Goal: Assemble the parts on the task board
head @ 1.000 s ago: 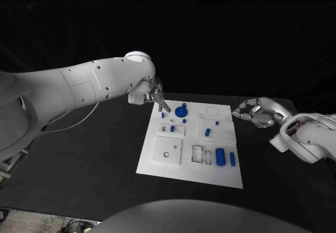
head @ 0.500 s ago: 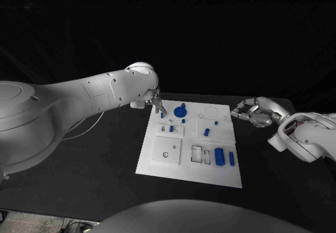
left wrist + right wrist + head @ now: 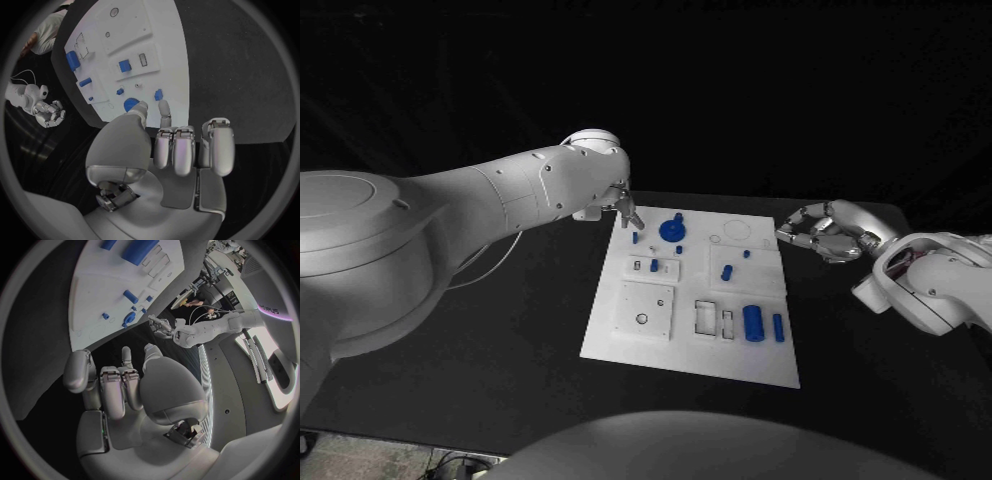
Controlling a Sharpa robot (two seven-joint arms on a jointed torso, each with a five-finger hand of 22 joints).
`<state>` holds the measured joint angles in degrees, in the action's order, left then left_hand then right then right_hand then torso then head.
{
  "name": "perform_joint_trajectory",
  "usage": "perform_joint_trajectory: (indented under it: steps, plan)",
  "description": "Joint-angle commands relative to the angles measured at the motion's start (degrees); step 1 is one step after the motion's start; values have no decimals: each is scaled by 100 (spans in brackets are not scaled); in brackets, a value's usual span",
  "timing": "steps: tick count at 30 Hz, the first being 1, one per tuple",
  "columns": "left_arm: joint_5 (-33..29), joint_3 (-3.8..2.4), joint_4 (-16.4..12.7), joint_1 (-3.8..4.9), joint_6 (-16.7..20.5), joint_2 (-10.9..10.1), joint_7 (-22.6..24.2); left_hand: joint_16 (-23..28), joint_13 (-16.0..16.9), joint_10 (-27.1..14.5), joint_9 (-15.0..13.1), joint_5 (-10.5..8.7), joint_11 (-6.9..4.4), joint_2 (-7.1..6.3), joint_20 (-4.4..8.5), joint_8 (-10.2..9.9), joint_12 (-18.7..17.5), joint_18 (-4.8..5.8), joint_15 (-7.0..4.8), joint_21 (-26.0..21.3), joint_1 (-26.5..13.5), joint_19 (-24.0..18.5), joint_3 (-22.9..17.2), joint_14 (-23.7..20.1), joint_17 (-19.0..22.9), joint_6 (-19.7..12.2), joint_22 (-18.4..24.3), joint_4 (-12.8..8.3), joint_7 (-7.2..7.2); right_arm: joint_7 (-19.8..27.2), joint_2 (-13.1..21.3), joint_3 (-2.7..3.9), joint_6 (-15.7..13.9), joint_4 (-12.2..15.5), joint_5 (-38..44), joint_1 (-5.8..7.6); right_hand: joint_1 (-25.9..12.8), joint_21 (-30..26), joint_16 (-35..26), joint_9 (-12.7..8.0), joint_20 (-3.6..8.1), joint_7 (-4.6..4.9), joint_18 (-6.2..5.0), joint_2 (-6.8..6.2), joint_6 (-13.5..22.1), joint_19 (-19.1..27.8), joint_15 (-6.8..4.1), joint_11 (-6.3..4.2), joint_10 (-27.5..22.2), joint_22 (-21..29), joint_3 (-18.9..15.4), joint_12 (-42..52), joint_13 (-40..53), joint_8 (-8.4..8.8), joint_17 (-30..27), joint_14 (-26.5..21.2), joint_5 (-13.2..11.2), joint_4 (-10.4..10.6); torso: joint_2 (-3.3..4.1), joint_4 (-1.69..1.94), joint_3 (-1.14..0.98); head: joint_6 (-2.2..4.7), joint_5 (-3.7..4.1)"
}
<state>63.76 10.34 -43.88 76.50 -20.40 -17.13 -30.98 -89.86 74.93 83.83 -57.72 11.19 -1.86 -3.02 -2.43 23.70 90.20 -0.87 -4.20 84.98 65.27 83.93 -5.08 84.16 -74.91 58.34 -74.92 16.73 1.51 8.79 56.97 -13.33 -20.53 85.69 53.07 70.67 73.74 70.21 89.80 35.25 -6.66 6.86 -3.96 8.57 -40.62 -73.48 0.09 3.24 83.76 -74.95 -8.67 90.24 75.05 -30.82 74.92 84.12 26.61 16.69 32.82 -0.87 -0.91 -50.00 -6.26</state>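
The white task board point(image 3: 646, 335) lies in the middle of the black table. On it are a blue round knob point(image 3: 674, 229), several small blue pegs such as one point(image 3: 727, 271), and a thick blue cylinder point(image 3: 754, 323) beside a thinner bar point(image 3: 779, 327). My left hand point(image 3: 620, 205) hovers over the board's far left corner, close to the knob point(image 3: 130, 104). Most of its fingers point(image 3: 184, 150) are curled in and nothing is held. My right hand point(image 3: 826, 230) hangs off the board's far right corner, curled point(image 3: 119, 385) and holding nothing.
My bulky left arm point(image 3: 473, 210) stretches across the table's left side. The board has empty recesses, a square plate with a hole point(image 3: 643, 318) and rectangular slots point(image 3: 707, 318). Bare black table point(image 3: 488, 340) surrounds the board.
My left arm has swung further into the picture, while its hand has stayed near the board's far left corner. The right hand has not moved, and the parts lie as before.
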Motion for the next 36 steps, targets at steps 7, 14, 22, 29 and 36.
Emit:
perform_joint_trajectory:
  steps: [7,14,22,29,36]
  plan:
    - [-75,-9,200,-63,11,149,247,-14,1507,617,27,5,-29,-7,47,-51,-20,-39,-32,0,-23,332,41,584,-1509,-54,-1343,6,-5,41,0,1,47,20,17,-3,21,-28,20,0,-10,-1,-110,39,-23,19,23,-14,624,-833,4,-24,1495,14,1508,588,35,-25,3,-5,2,0,0]
    - [124,-12,425,-190,60,267,336,-14,1507,617,29,1,-28,-4,46,-54,-20,-38,-30,3,-19,333,39,584,-1509,-50,-1344,1,-7,60,3,1,33,34,17,-3,21,-28,20,-1,-10,-1,-110,39,-23,20,23,-14,624,-833,4,-24,1495,14,1508,588,35,-25,6,-4,6,0,12]
    - [345,-17,538,-238,176,323,425,-14,1507,617,-52,41,-35,-31,44,6,-20,-40,-30,-2,75,329,22,584,-1509,-6,-1342,-15,-22,75,30,1,20,52,17,-3,22,-25,20,-1,-10,0,-109,37,-24,17,23,-14,624,-834,3,-24,1495,14,1508,588,35,-24,1,-2,3,0,18]
    - [393,-18,571,-254,219,359,487,-14,1507,617,-97,48,-33,-35,43,23,-20,-41,-30,-8,95,325,19,584,-1509,-36,-1340,-11,-17,81,26,1,21,58,18,-2,22,-13,20,-1,-10,0,-106,35,-25,7,23,-14,624,-838,2,-24,1495,14,1508,588,35,-24,-2,-3,1,0,22]
    - [402,-18,624,-272,229,392,541,-14,1507,617,-127,55,-29,-21,42,24,-20,-45,-27,-22,107,316,11,584,-1509,-73,-1335,-8,-11,75,36,1,29,63,18,-2,22,-12,20,-1,-10,0,-106,35,-25,6,23,-14,624,-839,2,-24,1495,14,1508,588,35,-23,1,-2,-1,0,30]
